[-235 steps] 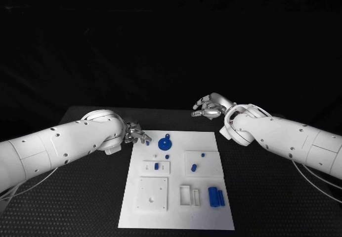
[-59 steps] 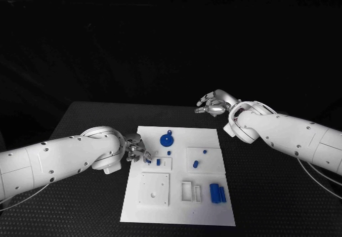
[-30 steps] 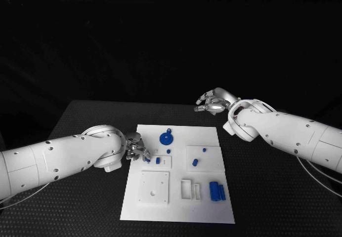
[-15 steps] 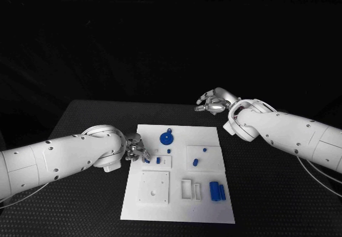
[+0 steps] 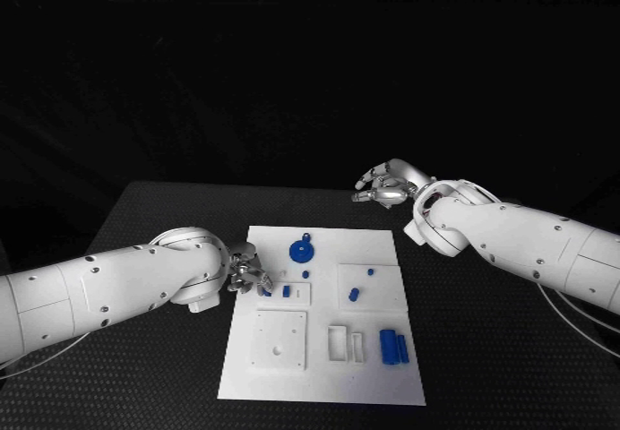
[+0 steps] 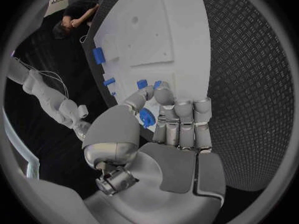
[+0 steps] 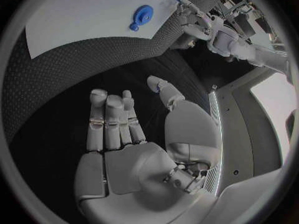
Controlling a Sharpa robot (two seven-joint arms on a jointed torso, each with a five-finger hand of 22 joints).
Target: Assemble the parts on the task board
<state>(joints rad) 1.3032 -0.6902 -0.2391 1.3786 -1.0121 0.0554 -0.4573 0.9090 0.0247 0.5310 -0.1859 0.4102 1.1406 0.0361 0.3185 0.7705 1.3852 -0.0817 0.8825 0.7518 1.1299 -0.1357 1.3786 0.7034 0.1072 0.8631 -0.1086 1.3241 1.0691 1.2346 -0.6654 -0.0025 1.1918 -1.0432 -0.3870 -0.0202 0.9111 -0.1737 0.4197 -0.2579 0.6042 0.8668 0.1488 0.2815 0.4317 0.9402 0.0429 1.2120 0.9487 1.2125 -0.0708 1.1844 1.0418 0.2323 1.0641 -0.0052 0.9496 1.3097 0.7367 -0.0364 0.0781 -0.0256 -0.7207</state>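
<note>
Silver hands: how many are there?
2. The left hand pinches a small blue part at the white task board's edge; the right hand hangs open beyond it.

Left hand (image 5: 248, 273) crowds task board (image 5: 323, 376) left edge; right hand (image 5: 385, 188) hangs beyond far edge; near half unobstructed

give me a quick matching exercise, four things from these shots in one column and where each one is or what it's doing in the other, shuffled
Things:
1. left hand
2. right hand
3. round blue disc
4. two blue cylinders

Places or states:
A. lying side by side at the task board's near right corner
B. pinching a small blue part at the board's left edge
C. holding nothing, fingers apart, over the black table beyond the board
D. lying on the far part of the board

Pairs: 1-B, 2-C, 3-D, 4-A
</note>
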